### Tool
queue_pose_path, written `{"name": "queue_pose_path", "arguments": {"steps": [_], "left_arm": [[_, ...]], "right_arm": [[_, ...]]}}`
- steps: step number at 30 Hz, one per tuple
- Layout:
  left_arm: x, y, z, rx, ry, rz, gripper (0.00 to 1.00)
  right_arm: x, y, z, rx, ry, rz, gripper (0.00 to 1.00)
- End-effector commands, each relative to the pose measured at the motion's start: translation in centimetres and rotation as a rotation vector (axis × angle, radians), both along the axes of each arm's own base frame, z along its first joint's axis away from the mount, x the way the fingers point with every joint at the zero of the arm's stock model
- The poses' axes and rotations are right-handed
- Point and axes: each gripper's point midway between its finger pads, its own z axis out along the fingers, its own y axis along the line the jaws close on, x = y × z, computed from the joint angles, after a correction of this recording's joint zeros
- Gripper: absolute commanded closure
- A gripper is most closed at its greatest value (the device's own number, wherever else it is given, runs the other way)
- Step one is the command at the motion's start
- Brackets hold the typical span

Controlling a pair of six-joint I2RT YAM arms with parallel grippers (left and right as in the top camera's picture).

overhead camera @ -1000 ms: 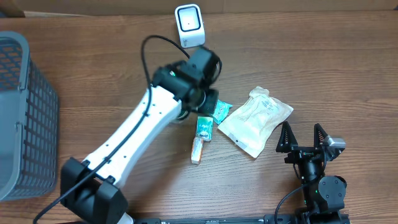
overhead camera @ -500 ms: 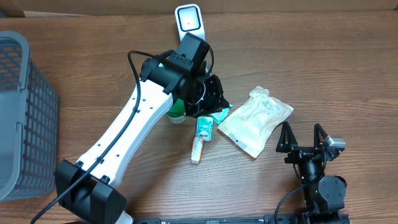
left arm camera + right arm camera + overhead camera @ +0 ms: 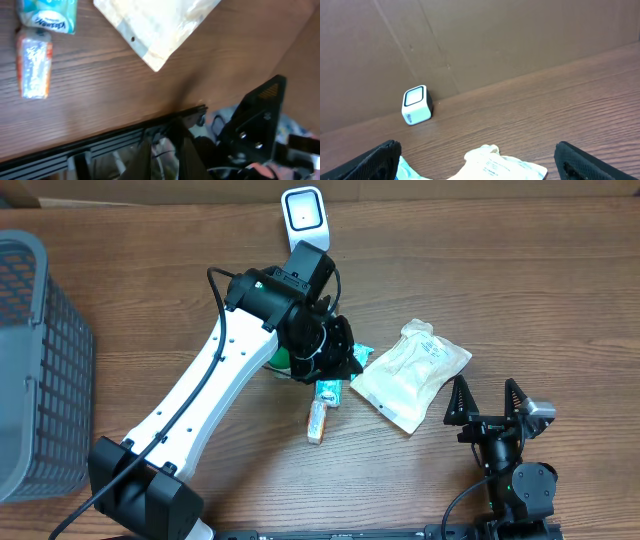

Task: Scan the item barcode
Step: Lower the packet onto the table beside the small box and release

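At the middle of the counter [image 3: 560, 290], the left arm has been busy. A second ago its wrist hung over the loose goods. Now it has shifted slightly towards the near side and rolled over, and its housing just overlaps the near edge of the white barcode scanner [image 3: 305, 212]. The left gripper [image 3: 342, 356] is clamped fully shut. A green item [image 3: 282, 363] peeks out beneath the wrist on its left, but it stands on the counter, not in the jaws. The wrist camera now stares at the counter's near edge, so I read the roll as turning the empty gripper towards the counter's near side. Nothing else has budged: the tissue pack [image 3: 328, 388], small stick packet [image 3: 317, 423] and white pouch [image 3: 410, 372] lie where they did. At the near right, the right gripper [image 3: 485, 402] sits spread wide, holding nothing. My call: no item is being presented, scan not yet confirmed.
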Motion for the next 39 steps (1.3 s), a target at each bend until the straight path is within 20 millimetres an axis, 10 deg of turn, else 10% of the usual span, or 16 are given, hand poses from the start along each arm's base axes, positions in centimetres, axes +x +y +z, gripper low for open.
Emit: {"name": "queue_pose_path", "arguments": {"steps": [1, 16, 39], "left_arm": [[-0.2, 0.6, -0.1, 0.025, -0.047, -0.068, 0.96], [0.3, 3.6, -1.7, 0.195, -0.148, -0.167, 0.96], [3.1, 13.3, -2.2, 0.765, -0.288, -0.006, 0.96]], "right_arm": [[0.0, -0.2, -0.3, -0.005, 0.002, -0.011, 0.0], [0.0, -0.2, -0.3, -0.005, 0.002, -0.011, 0.0], [0.0, -0.2, -0.3, -0.005, 0.002, -0.011, 0.0]]}}
